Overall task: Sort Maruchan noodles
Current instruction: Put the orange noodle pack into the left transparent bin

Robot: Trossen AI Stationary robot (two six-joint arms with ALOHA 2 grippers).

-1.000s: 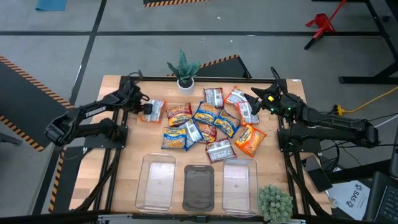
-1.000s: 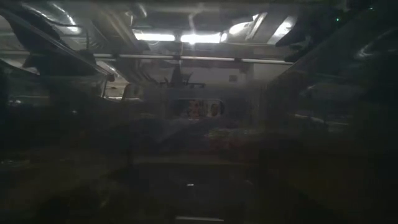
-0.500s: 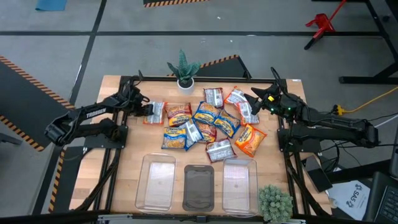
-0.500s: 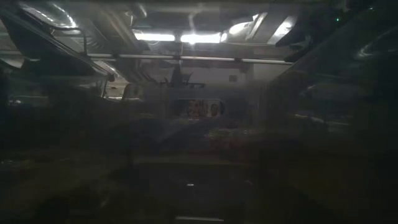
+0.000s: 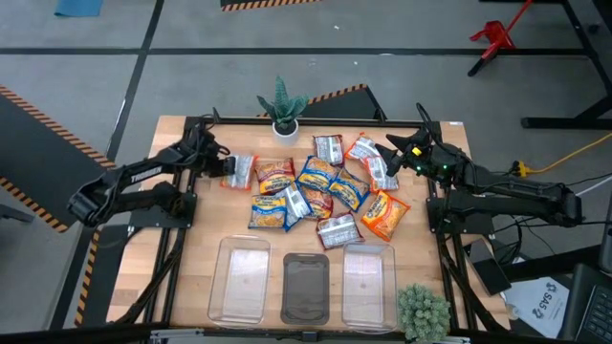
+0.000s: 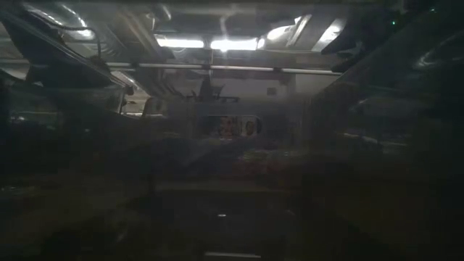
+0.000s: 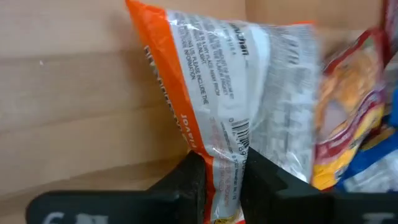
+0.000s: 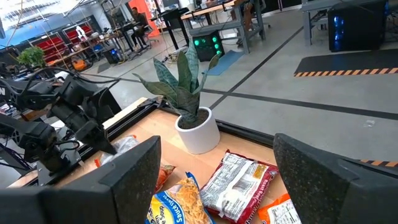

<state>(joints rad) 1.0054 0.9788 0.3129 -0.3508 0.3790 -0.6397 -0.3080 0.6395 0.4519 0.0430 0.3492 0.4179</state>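
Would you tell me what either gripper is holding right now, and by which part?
The left gripper pinches an orange noodle packet by one short end. The right gripper is open and holds nothing.

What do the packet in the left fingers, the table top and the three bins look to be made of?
The orange packet held by the left gripper: thin glossy plastic film, going by its crinkles and shine. The table: pale wood or wood laminate, with visible grain. The bins: rigid plastic, seemingly, the outer two clear, as the table shows through, and the middle one dark grey.
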